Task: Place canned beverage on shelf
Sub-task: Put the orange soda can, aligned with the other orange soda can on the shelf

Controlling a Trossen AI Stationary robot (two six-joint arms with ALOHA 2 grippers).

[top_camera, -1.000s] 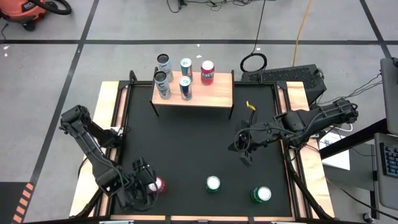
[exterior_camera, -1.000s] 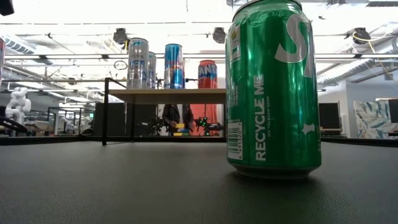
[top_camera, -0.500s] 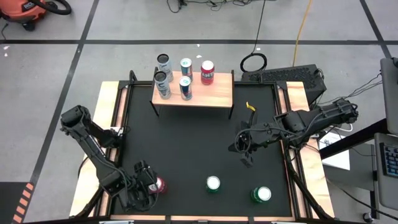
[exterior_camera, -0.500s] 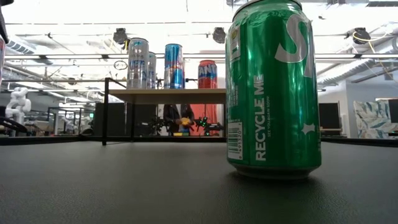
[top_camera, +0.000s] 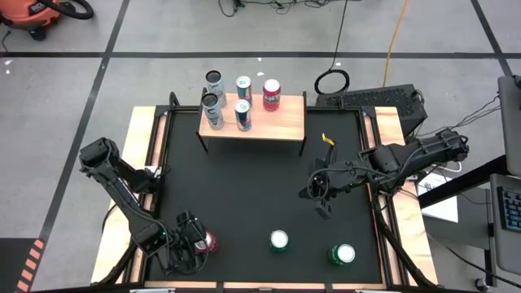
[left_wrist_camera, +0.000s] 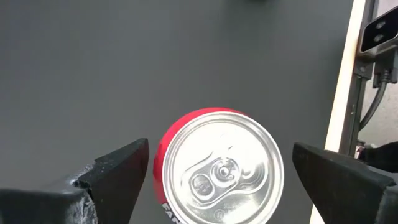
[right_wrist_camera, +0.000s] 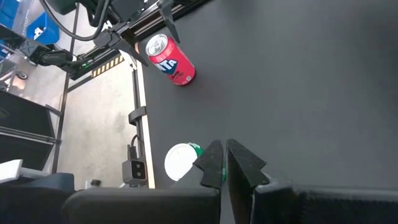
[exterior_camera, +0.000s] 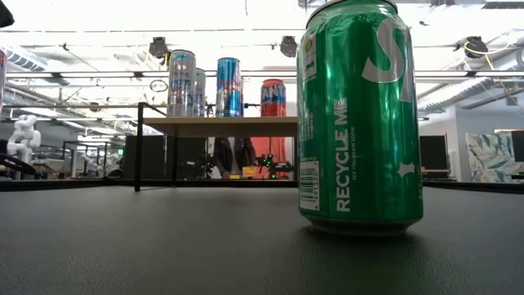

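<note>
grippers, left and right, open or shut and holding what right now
Left gripper: open, fingers either side of the red can, not gripping it.
Right gripper: shut, holding nothing.

We see our left hand (top_camera: 198, 244) around one can (top_camera: 207, 242); two cans (top_camera: 279, 240) sit beside it, the shelf (top_camera: 273, 126) far ahead.

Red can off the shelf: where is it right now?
In the high view the red can stands at the mat's near left corner, between the open left end effector's fingers, left of the two green cans.
</note>
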